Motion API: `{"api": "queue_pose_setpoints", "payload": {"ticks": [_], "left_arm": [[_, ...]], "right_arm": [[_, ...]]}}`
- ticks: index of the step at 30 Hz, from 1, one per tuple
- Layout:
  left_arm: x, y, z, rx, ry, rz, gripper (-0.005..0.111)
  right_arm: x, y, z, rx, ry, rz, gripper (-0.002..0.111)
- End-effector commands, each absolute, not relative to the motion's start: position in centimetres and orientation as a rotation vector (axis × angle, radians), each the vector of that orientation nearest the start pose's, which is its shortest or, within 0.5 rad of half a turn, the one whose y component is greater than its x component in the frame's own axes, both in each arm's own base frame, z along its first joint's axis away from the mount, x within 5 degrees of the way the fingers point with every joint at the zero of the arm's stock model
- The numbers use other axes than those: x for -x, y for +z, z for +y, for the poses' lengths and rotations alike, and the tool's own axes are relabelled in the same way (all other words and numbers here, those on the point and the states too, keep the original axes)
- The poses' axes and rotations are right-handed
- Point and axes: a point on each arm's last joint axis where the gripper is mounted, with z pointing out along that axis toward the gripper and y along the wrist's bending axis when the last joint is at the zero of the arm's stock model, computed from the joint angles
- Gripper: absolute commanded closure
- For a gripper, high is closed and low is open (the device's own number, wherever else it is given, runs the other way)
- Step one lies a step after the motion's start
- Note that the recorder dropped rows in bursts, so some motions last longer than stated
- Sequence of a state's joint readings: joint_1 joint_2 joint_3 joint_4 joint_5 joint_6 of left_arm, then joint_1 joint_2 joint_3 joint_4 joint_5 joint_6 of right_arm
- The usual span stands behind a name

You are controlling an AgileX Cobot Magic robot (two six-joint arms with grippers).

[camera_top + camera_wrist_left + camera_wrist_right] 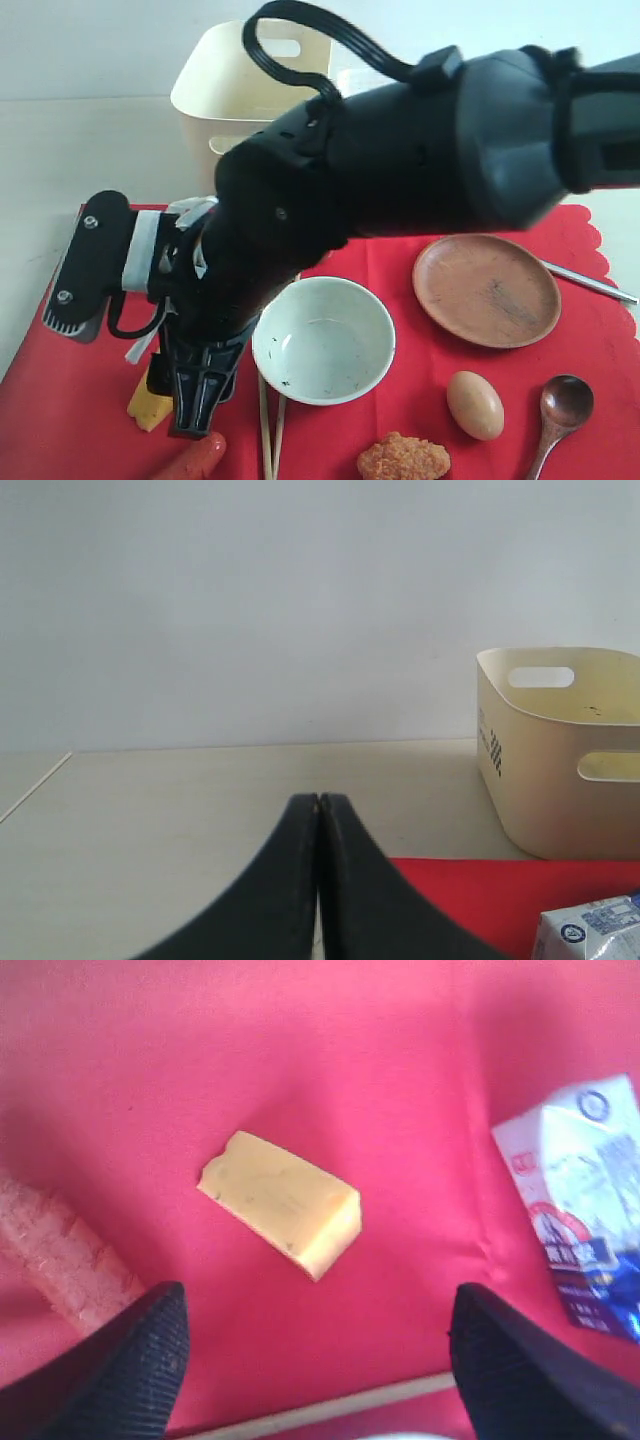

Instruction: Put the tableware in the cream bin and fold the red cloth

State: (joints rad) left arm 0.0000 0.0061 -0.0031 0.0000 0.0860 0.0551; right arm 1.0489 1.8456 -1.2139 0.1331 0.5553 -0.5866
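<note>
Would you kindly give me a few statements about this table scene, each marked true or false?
1. The white bowl is empty. True.
2. The brown plate sits inside the cream bin. False: it lies on the red cloth.
3. The right gripper is open above a yellow block. True.
4. The left gripper is wide open. False: it is shut, holding nothing.
5. The wooden spoon rests in the bowl. False: it lies on the cloth near an egg.

wall (100, 40): plain off-white, at 12 o'clock in exterior view | tabletop (60, 150): pale beige, matte, meets wall, at 10 o'clock | seam (35, 785): thin line crossing tabletop, left wrist view | light: soft, even
</note>
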Motion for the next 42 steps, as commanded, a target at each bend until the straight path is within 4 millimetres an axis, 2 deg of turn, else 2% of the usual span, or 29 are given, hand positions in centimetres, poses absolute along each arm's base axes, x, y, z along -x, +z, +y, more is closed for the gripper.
{"api": "queue_pose_setpoints", "payload": {"ticks": [1,5,8,16,26,29,39,42], "left_arm": [[-5.6,20.5,0.0,-0.034,0.033,1.572,0.104],[-5.6,20.5,0.0,-0.034,0.033,1.572,0.104],[-5.6,20.5,0.0,-0.034,0.033,1.572,0.104],[-5.6,20.5,0.0,-0.034,0.033,1.572,0.104],[-5.6,20.5,0.0,-0.034,0.033,1.572,0.104],[-5.6,20.5,0.0,-0.034,0.033,1.572,0.104],[-5.6,20.5,0.0,-0.034,0.033,1.572,0.104],[-5.6,20.5,0.0,-0.034,0.033,1.572,0.104]], "right_arm": [[-18.8,18.2,34.8,2.037,0.272,1.819,0.038],[-19.3,17.5,35.9,2.072,0.275,1.747,0.038],[-19.6,17.0,36.6,2.06,0.298,1.772,0.038],[-19.8,14.8,37.6,2.202,0.3,1.761,0.038],[-20.6,12.4,38.8,2.241,0.282,1.771,0.041],[-20.6,12.3,38.7,2.255,0.275,1.771,0.052],[-20.6,12.4,38.4,2.294,0.242,1.763,0.106],[-20.5,13.5,38.4,2.203,0.263,1.849,0.108]]}}
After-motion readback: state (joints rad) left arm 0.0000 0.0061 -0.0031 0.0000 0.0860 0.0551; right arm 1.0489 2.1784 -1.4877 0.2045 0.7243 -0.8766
